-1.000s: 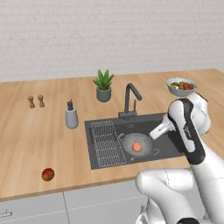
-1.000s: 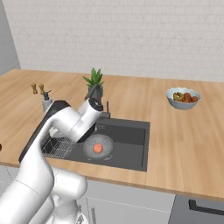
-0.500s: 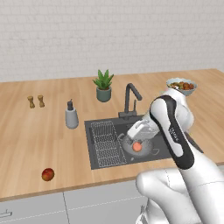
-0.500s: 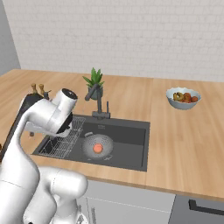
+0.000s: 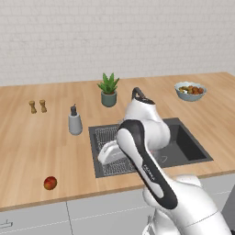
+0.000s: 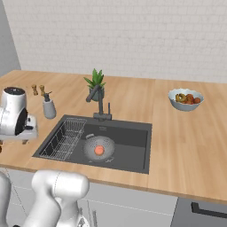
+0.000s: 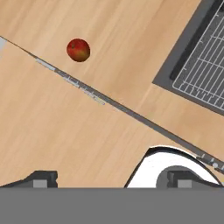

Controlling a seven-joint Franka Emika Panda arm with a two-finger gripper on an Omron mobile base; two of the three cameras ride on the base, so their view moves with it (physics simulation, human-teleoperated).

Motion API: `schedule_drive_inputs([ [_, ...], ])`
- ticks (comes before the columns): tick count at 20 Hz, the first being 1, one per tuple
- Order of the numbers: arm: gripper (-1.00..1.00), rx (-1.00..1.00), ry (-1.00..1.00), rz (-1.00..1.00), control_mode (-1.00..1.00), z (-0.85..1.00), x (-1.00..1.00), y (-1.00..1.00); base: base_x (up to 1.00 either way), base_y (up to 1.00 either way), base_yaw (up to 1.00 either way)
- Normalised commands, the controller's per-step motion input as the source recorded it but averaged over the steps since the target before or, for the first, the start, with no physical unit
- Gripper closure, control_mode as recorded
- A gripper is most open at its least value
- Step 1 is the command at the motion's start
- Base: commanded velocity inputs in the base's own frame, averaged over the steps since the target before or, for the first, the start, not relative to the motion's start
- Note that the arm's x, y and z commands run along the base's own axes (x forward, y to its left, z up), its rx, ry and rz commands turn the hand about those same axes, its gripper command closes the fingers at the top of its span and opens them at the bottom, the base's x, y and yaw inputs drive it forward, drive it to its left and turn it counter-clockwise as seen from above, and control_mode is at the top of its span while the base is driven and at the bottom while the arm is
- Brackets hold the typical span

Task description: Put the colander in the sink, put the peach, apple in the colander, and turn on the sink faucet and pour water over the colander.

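A: Where is the gripper (image 7: 109,178), and how do its jaws stand?

B: In the hand view its two dark fingertips sit far apart at the bottom edge, jaws spread wide with nothing between them. Below it lies wooden floor (image 7: 52,127), bounded by the counter's dark front edge.

A: What is nearest to it?

B: The apple (image 7: 78,50), dark red with a yellowish patch, resting on the counter well apart from the fingertips. In the left base view the apple (image 5: 50,182) lies near the counter's front edge, left of the sink (image 5: 183,149).

A: And the rest of the task's things?

B: The colander (image 6: 99,147) stands inside the sink (image 6: 133,146), right of the wire rack (image 6: 65,137), with the peach (image 6: 99,150) in it. The sink faucet (image 6: 99,104) rises just behind the basin.

A: Farther out?

B: A soap dispenser (image 5: 75,121) stands left of the sink, a potted plant (image 5: 109,89) behind it, two small shakers (image 5: 37,106) farther left, and a fruit bowl (image 6: 186,99) well to the right.
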Motion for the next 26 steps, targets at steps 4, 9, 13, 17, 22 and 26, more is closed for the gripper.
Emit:
schedule_drive_inputs([
  [4, -1.0, -0.32, 0.0, -0.13, -1.0, 0.0, -0.07, 0.95, 0.0, 0.0, 0.0],
  [9, -1.0, -0.24, 0.05, -0.11, -1.0, 0.0, 0.02, 0.9, 0.0, 0.0, 0.0],
  [13, -1.0, -0.11, 0.09, -0.07, -1.0, -0.14, 0.18, 0.65, 0.0, 0.0, 0.0],
  [17, -1.0, -0.01, 0.01, -0.1, -1.0, -0.32, 0.2, 0.63, 0.0, 0.0, 0.0],
  [22, -1.0, 0.0, -0.07, -0.12, -1.0, -0.38, 0.15, 0.39, 0.0, 0.0, 0.0],
  [26, -1.0, 0.0, -0.02, -0.14, -1.0, -0.34, 0.38, 0.28, 0.0, 0.0, 0.0],
])
